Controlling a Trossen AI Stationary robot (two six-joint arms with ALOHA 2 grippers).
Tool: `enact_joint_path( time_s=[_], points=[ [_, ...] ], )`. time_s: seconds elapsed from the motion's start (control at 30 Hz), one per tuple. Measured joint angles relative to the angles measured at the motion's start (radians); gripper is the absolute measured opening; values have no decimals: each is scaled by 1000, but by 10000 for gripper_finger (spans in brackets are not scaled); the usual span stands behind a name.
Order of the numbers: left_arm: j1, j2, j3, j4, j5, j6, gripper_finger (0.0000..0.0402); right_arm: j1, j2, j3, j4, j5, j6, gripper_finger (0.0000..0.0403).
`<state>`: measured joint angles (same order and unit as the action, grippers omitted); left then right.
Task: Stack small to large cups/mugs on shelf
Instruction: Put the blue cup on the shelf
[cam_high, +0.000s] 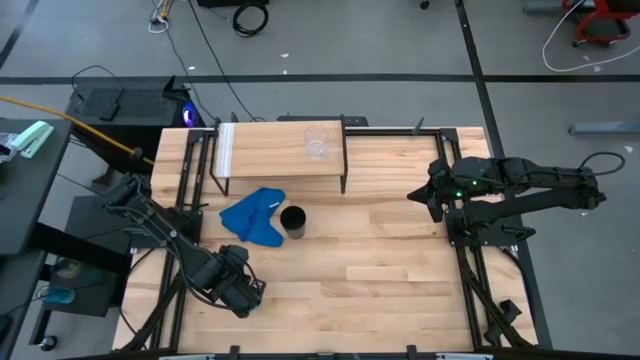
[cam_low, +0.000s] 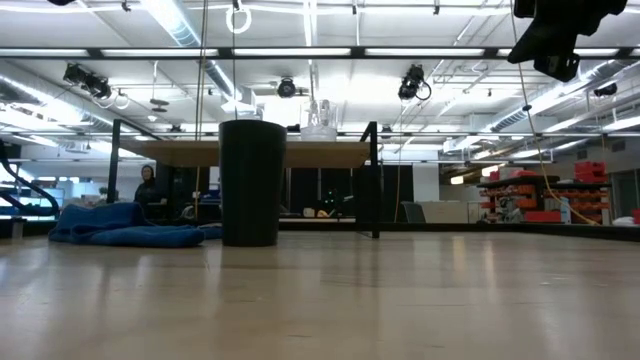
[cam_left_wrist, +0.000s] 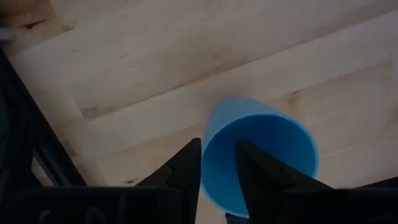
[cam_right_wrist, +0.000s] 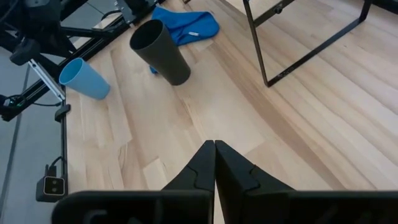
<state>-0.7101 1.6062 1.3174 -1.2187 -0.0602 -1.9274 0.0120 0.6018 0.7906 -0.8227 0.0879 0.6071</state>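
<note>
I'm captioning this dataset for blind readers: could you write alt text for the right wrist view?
The right gripper, fingers closed together and holding nothing, hangs above the wooden table. Beyond it stands a black cup next to a crumpled blue cloth. The left gripper is at a light blue cup near the table's edge, and the shelf's black legs show off to one side.

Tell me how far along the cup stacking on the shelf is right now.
Done: the clear cup stands on the shelf. In hand: nothing yet; the left hand's open fingers straddle the light blue cup's rim, near the table's front left. Left: that cup and the black cup, beside the blue cloth, still need stacking. The right hand waits, shut.
</note>
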Motion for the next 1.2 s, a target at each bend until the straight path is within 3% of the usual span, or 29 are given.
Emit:
enact_joint_path(
  time_s=[1.2],
  points=[
    [-18,106,-1,38,79,-60,108,0,0,0,-4,-1,0,14]
  ],
)
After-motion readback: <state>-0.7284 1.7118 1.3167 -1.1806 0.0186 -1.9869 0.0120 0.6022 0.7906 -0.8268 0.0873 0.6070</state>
